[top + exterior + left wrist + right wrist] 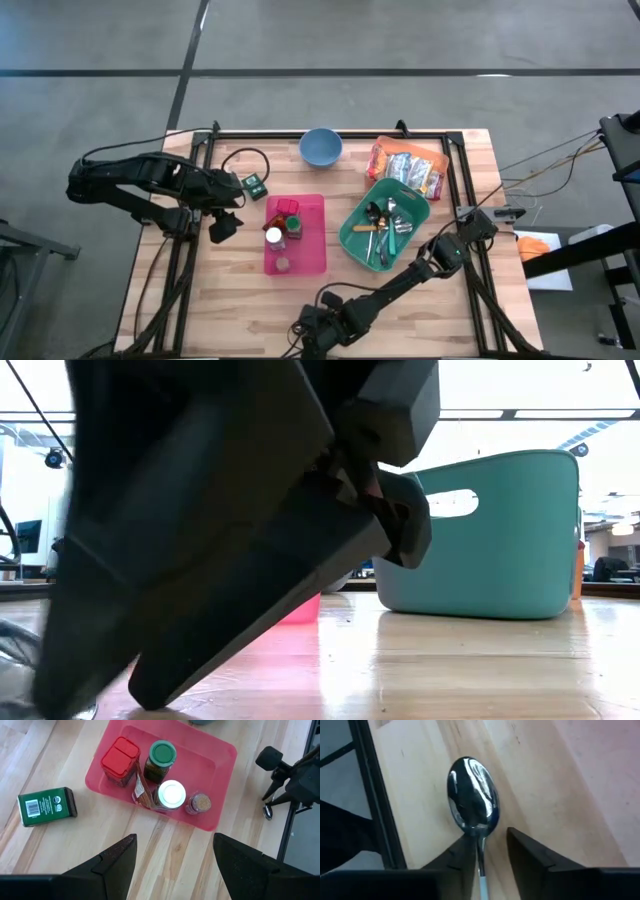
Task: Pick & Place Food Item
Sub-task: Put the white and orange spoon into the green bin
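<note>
A steel spoon point(472, 800) lies bowl up on the wood near the table's front edge. Its neck runs back between the fingers of my right gripper point(492, 842), which slants down over it, slightly open. In the high view this gripper point(318, 325) is at the front middle. Food packets point(405, 168) lie in an orange tray at the far right. My left gripper point(225, 225) hangs open above the table, left of the pink tray point(310, 262) of spice jars point(162, 757), with nothing between its fingers point(120, 857). My right gripper has the spoon's neck point(480, 842) close along the inner side of one finger point(462, 862). A clear gap shows between the neck and the other finger point(530, 855). I cannot tell whether the near finger touches it. The fingers lie along the spoon, slanting down from above.
A teal basket point(352, 222) of cutlery stands right of the pink tray, and a blue bowl point(320, 147) sits at the far edge. A green tin point(47, 807) lies left of the pink tray. The dark table frame point(375, 795) runs close beside the spoon.
</note>
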Robot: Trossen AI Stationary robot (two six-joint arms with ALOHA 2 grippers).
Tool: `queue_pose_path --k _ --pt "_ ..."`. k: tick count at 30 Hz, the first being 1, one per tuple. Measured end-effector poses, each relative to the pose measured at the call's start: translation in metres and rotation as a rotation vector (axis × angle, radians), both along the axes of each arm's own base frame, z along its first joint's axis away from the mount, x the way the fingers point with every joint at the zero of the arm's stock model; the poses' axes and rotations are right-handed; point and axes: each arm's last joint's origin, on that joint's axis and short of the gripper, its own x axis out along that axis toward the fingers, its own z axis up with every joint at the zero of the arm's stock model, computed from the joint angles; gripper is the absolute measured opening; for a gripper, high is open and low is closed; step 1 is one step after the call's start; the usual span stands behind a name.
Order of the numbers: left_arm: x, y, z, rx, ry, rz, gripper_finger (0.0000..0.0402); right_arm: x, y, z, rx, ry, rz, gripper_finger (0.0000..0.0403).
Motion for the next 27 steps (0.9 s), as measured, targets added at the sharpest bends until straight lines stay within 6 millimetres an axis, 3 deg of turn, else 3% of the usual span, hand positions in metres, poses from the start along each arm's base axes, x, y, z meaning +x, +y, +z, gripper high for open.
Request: queue_pose_path --k 7,12,17,27 --pt "0.0001 0.0 0.0001 -0.004 -0.001 0.008 0.0262 0.0006 0.001 0.0011 0.029 -0.002 -0.018 0.0193" --pt "-0.0001 0.0 -0.0014 -0.009 0.008 0.019 0.0262 -0.0022 0.0048 0.001 0.022 0.008 0.043 0.0218" --pt "-0.0002 0.0 -0.0014 -0.009 0.008 0.019 0.0262 -0.006 0.0092 0.0 -0.044 -0.015 0.067 0.0203" --pt "-0.0004 0.0 -0.0015 -0.008 0.01 0.018 0.0262 -0.0091 0.0064 -0.0079 -0.125 -0.005 0.137 0.0103"
